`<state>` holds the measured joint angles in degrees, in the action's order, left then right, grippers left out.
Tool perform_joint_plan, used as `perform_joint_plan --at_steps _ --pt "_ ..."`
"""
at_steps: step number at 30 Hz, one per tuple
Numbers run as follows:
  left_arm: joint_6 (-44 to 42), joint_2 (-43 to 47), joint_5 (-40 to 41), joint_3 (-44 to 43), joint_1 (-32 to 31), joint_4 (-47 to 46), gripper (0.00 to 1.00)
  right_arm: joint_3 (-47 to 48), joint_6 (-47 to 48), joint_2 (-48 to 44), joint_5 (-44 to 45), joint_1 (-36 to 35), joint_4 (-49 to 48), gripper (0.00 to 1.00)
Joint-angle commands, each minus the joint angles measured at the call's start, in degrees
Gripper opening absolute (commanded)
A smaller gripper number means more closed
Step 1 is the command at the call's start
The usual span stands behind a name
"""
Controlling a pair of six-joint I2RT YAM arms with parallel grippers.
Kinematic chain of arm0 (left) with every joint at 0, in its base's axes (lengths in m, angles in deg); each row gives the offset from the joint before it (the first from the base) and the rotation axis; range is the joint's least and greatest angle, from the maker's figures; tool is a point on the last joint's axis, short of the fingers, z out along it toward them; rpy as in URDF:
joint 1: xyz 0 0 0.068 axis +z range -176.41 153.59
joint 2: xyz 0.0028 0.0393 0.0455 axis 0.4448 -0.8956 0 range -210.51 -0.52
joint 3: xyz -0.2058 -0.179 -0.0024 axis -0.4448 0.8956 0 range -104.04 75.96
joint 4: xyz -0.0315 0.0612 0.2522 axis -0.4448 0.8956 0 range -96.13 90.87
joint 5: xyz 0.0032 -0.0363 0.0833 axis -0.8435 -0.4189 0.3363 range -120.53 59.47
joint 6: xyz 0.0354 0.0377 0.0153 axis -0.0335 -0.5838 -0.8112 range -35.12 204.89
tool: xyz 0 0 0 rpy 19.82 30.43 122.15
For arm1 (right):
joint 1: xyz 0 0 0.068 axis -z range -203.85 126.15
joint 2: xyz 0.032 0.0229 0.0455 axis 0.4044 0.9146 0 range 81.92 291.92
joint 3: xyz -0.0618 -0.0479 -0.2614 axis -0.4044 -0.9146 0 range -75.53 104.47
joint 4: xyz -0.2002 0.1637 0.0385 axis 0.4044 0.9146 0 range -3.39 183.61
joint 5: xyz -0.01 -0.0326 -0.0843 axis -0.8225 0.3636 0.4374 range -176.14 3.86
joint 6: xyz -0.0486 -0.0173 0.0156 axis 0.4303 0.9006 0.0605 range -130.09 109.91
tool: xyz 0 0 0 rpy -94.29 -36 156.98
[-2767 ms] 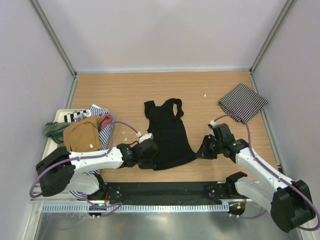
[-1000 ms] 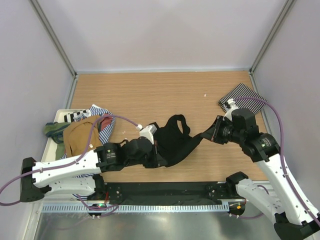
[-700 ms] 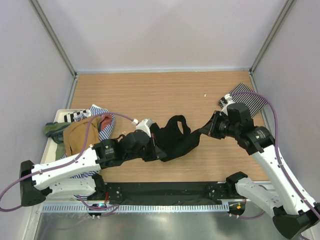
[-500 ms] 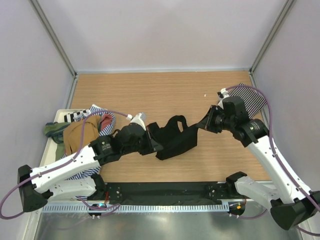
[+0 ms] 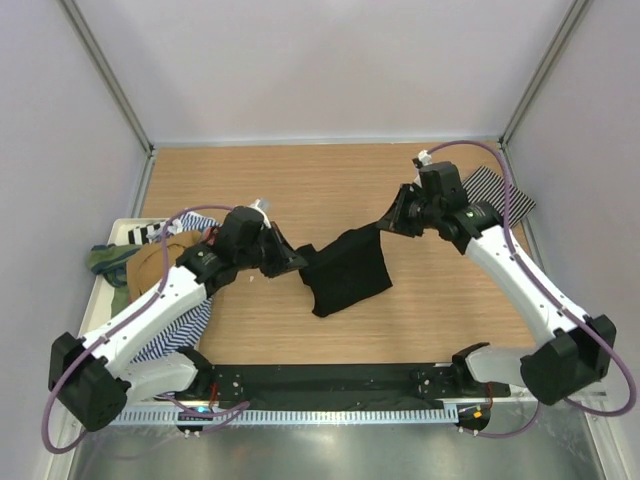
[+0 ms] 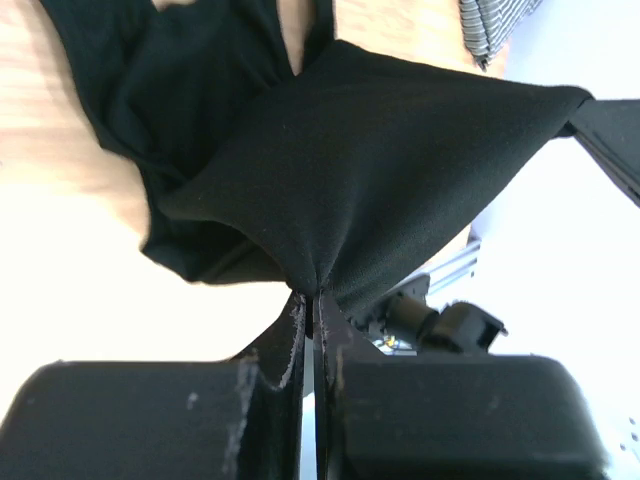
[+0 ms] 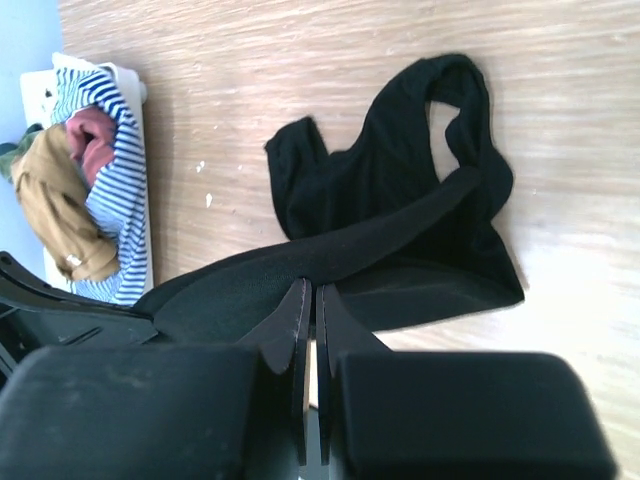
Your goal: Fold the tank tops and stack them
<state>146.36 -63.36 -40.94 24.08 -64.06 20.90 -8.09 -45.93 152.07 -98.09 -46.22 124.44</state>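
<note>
top external view showed the left gripper (image 5: 292, 262) and right gripper (image 5: 385, 222) each clenched on a corner of the black tank top (image 5: 348, 282), stretching it taut, likely for folding.

A middle tank top (image 5: 345, 280) sat at the centre of the counter (image 5: 300, 180), its near part resting on the surface. Its far edge was raised and stretched between the left jaws, gripping its left corner, and the right jaws, gripping its right corner farther back. At the counter's left edge stood a tray (image 5: 122, 229) holding a heap of tank tops (image 5: 145, 268), which spilled over its right side beneath the left arm (image 5: 150, 310), while a folded tank top (image 5: 488, 184) lay in the far right corner, behind the right arm (image 5: 510, 270) and well apart from the middle one.
</note>
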Motion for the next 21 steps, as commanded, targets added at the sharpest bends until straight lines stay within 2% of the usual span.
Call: perform_joint_plan --at_steps 1,7,11,13,15,16,17,18,20,21 --pt "-3.64 -2.97 -6.54 -2.96 4.5 -4.08 0.0 4.19 2.34 5.15 2.09 -0.13 -6.35 0.01" --pt "-5.22 -12.72 -14.19 -4.81 12.76 -8.92 0.0 11.21 3.05 16.49 3.6 0.31 -9.52 0.01" --pt "-5.49 -21.24 -18.14 -8.23 17.86 -11.9 0.01 18.14 2.88 28.07 3.59 0.66 -12.32 0.01" --pt "-5.4 -27.98 -20.52 -10.25 20.33 -13.48 0.06 21.75 2.79 32.04 4.03 0.92 -13.38 0.02" --pt "-5.75 -32.49 -20.79 -14.11 21.82 -14.45 0.18 23.78 2.61 37.5 5.96 1.1 -16.11 0.06" --pt "-6.19 -38.17 -21.31 -15.87 22.35 -14.46 0.37 25.27 2.61 39.17 6.66 1.19 -17.25 0.1" --pt "-6.19 -40.75 -21.92 -17.8 22.96 -13.85 0.46 26.07 2.52 40.75 7.19 1.19 -19.52 0.39" --pt "-6.19 -43.12 -22.54 -21.3 23.58 -13.49 0.6 27.21 2.52 43.81 9.11 1.19 -19.54 0.49" --pt "-6.54 -45.69 -22.28 -24.04 23.67 -13.4 0.72 29.59 3.22 45.25 9.83 1.28 -19.02 0.56" --pt "-6.72 -45.26 -21.85 -24.41 23.59 -13.32 0.86 29.42 4.27 44.12 10.18 1.28 -19.01 0.56"
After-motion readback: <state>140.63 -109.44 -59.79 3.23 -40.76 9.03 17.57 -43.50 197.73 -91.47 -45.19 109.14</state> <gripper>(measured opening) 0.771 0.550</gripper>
